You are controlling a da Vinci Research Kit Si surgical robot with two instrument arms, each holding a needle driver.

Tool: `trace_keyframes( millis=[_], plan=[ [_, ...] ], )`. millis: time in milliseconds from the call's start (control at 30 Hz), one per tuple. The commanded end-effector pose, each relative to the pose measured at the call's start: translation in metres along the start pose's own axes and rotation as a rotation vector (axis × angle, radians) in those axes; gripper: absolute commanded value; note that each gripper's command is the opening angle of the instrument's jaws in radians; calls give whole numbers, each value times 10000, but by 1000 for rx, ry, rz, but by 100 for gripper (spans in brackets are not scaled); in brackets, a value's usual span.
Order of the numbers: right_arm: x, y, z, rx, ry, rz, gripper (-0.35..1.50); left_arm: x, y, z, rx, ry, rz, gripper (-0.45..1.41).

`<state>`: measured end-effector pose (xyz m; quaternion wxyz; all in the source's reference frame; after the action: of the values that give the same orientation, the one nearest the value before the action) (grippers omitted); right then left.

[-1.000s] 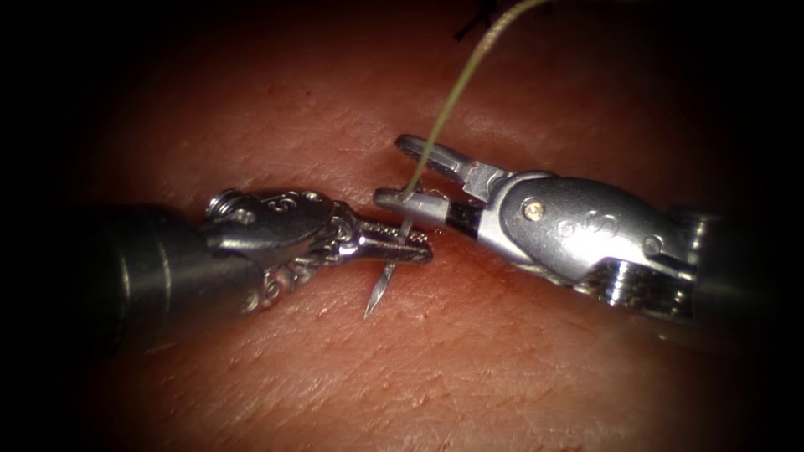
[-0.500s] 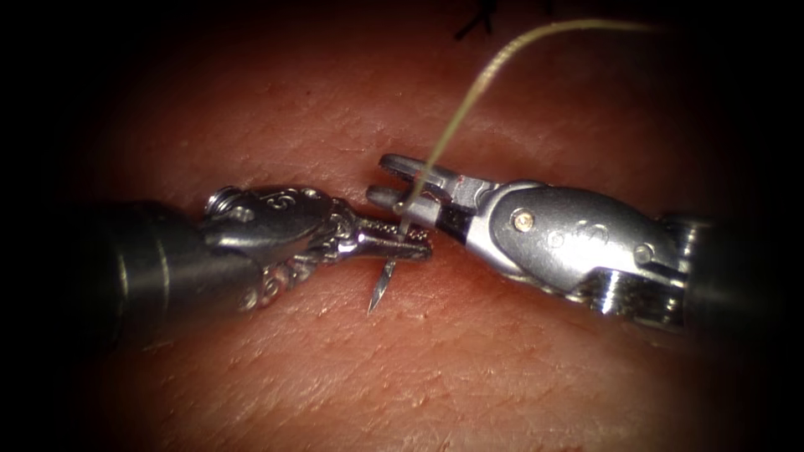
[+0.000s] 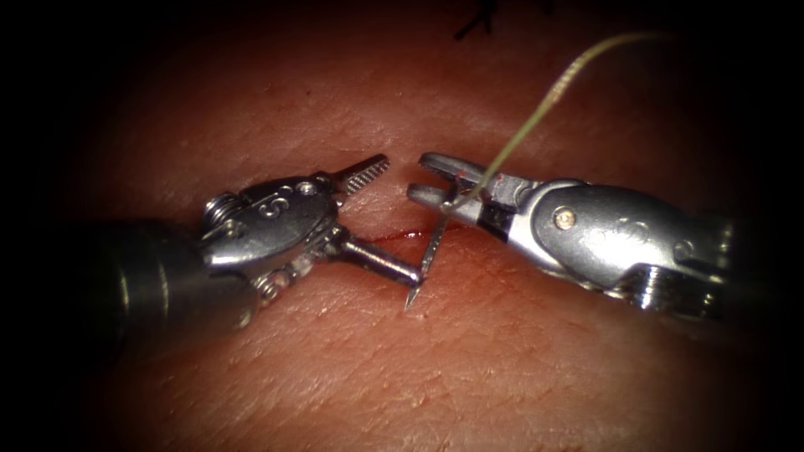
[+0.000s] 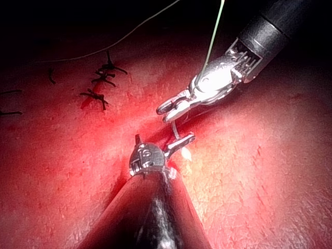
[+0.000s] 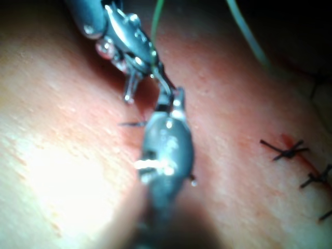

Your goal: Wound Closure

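Needle (image 3: 425,264) custody lies with the right end effector (image 3: 431,186): its jaws are closed on the blunt rear end of the curve, where the thread (image 3: 536,121) joins, and the thread rises from there up and to the right across the tissue (image 3: 469,368). The needle hangs down and to the left from those jaws, its sharp point free just above the tissue surface and not buried in it. The left end effector (image 3: 394,222) stands wide open and grips nothing; one toothed jaw points up toward the right tool, the other reaches down to the needle's shaft, and its tip looks to touch or lie just beside the needle. A short streak of red fluid (image 3: 402,237) marks the cut (image 3: 394,238) between the two tools, and the needle sits just right of it. In the left wrist view the right end effector (image 4: 171,110) holds the needle (image 4: 176,132) above the open left end effector (image 4: 155,148), with dark finished stitches (image 4: 101,83) further along the tissue (image 4: 259,176). In the right wrist view more stitches (image 5: 290,151) cross the closed stretch of the cut.
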<state>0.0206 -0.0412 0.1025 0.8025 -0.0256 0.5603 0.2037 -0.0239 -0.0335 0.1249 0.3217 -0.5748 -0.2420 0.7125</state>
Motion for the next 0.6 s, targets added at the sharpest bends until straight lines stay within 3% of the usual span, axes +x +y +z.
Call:
trace_keyframes(
  millis=[33, 267, 533, 600],
  plan=[
    [-3, 4, 3, 15, 2, -6, -35, -3, -3, 5, 5, -3, 27, 138],
    [-7, 17, -12, 138, 13, -7, -35, -9, -1, -2, 12, -42, 221, 138],
    [-17, 36, -27, 218, 33, -16, -35, -29, 1, -13, 4, -96, 415, 121],
    [-20, 41, -28, 225, 33, -16, -35, -39, -1, -17, -8, -141, 477, 106]
  ],
)
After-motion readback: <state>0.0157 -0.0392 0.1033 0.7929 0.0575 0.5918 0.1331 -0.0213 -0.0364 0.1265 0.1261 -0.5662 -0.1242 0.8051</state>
